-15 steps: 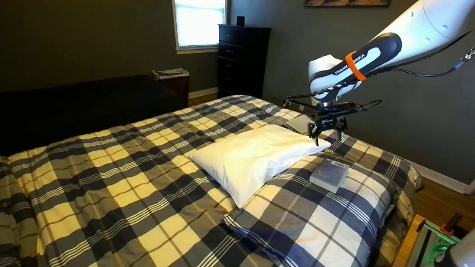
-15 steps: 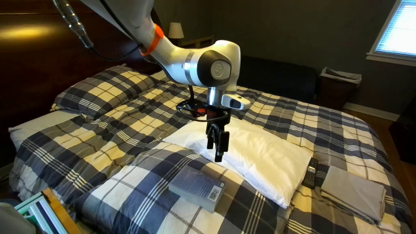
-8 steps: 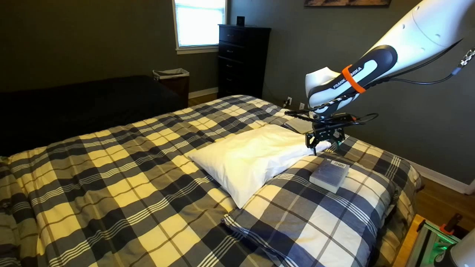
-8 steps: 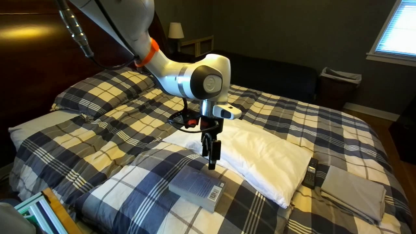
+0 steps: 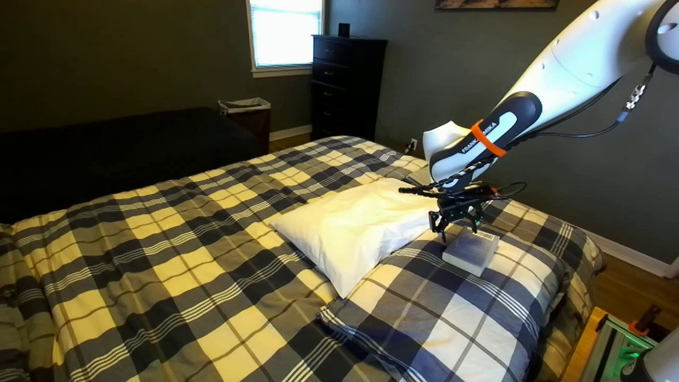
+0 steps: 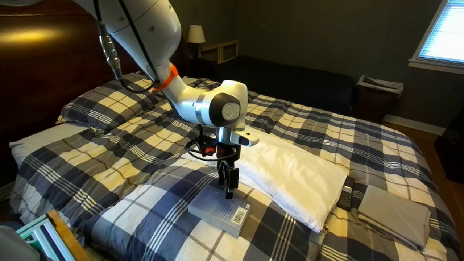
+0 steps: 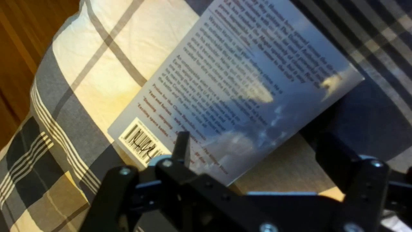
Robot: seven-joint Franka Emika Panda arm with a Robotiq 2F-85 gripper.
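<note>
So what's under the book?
A plaid pillow shows around the book; the patch directly beneath is covered, so I can't tell whether anything else lies there.

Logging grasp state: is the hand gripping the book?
No, the wrist view shows the hand wide open, with the book lying on the plaid pillow.

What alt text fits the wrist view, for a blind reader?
A book, back cover up with its barcode showing, lies on a plaid pillow. An open black gripper spans the bottom edge. Wooden floor shows at upper left.
</note>
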